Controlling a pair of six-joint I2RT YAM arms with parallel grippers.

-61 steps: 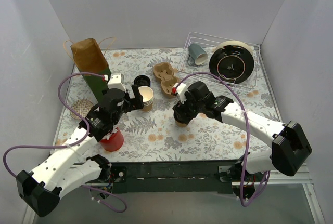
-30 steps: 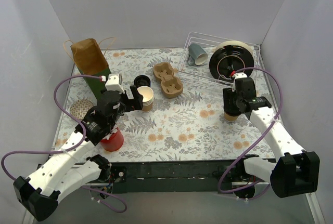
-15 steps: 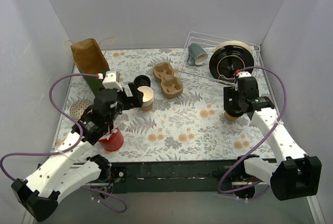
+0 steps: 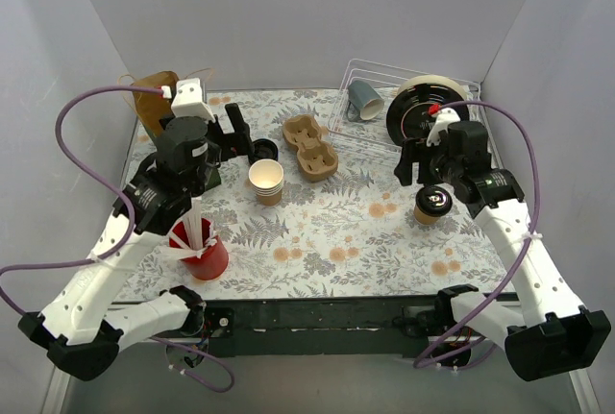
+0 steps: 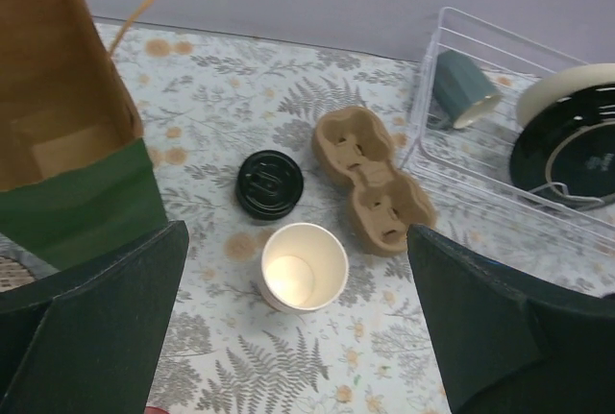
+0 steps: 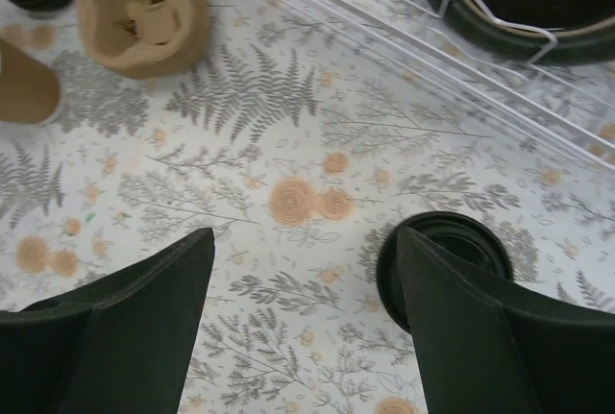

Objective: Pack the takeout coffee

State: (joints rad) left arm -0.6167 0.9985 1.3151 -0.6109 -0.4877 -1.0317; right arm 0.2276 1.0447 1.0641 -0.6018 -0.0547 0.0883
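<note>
The counter (image 4: 336, 231), covered with a flowered sheet, is closed in by pale walls (image 4: 288, 20) at the back and on both sides. Only the near edge, where the arm bases are bolted, is left open. The widest free room is found in the middle and toward the near edge, between the two cups.

One takeout coffee cup (image 4: 432, 205), with its black lid on, is set upright on the right part of the counter, near the front of the wire dish rack (image 5: 480, 179) but apart from it. The right gripper (image 6: 306, 231) is held above and just behind this cup, its jaws released wide and grasping nothing. In the right wrist view the cup is partly hidden by one finger.

The open cup (image 5: 304, 265), white inside, is placed upright left of the middle. A loose black lid (image 5: 270, 183) is laid flat just behind it, not touching. The left gripper (image 5: 296, 233) is held high over both, its jaws spread fully and grasping nothing.

A cardboard cup carrier (image 5: 373, 190) is laid just right of the loose lid, between the open cup and the rack. A brown paper bag (image 5: 58, 97) with a green lower band is stood at the back left, close to the wall. In the rack a grey-blue mug (image 5: 459, 90) is laid on its side and a black plate (image 4: 428, 118) is stood on edge. A red cup of white sticks (image 4: 204, 253) is seen near the near edge, under the left arm.
</note>
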